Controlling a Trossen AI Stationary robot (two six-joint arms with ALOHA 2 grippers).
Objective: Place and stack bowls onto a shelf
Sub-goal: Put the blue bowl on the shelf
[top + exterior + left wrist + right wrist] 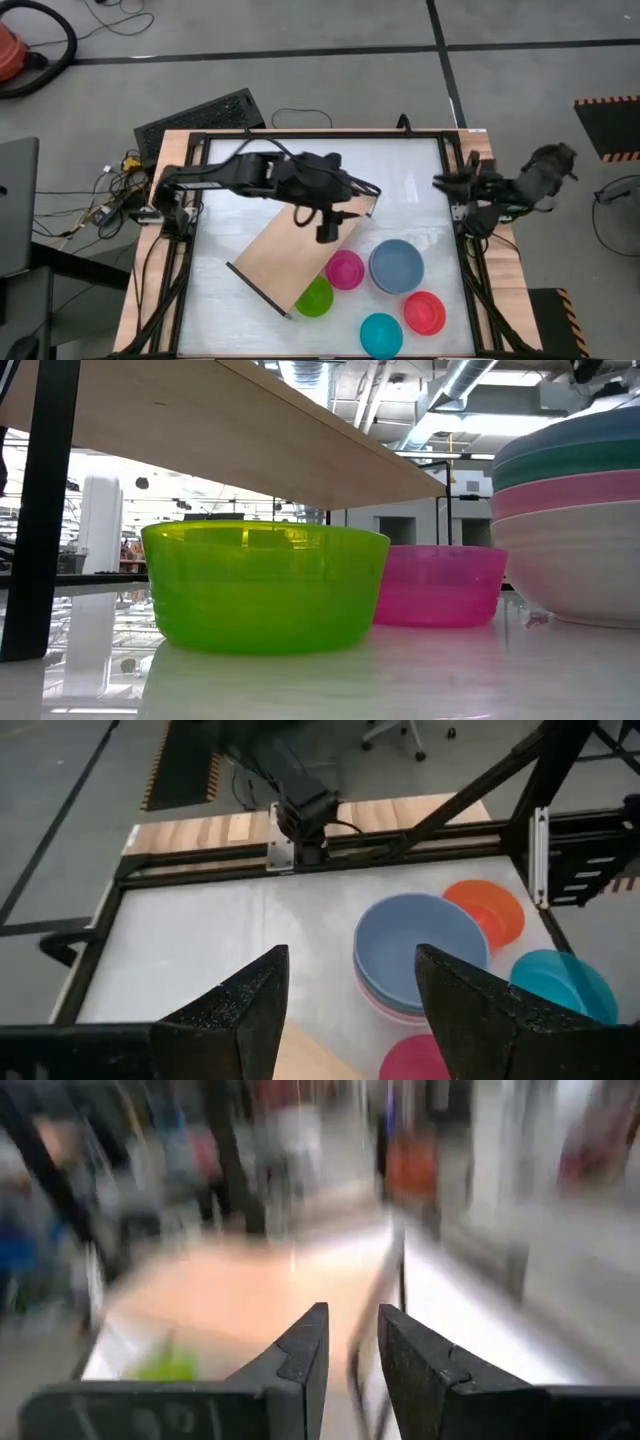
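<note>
Nothing is sitting on top of the shelf yet, so by my reading the task is barely begun: 0 bowls placed, all of them waiting on the table. The shelf is lying diagonally across the middle of the table, its long axis running from the near-left corner up toward the far right. The lime green bowl and the magenta bowl are sitting just beside its near long edge; in the low view the board is overhanging both. The stack of larger bowls, blue on top, is standing right of the magenta one, with the red bowl and cyan bowl nearer the front. The left gripper is hovering over the shelf's far end, fingers spread apart and empty. The right gripper is moving quickly at the table's right edge, fingers a narrow gap apart, holding nothing.
</note>
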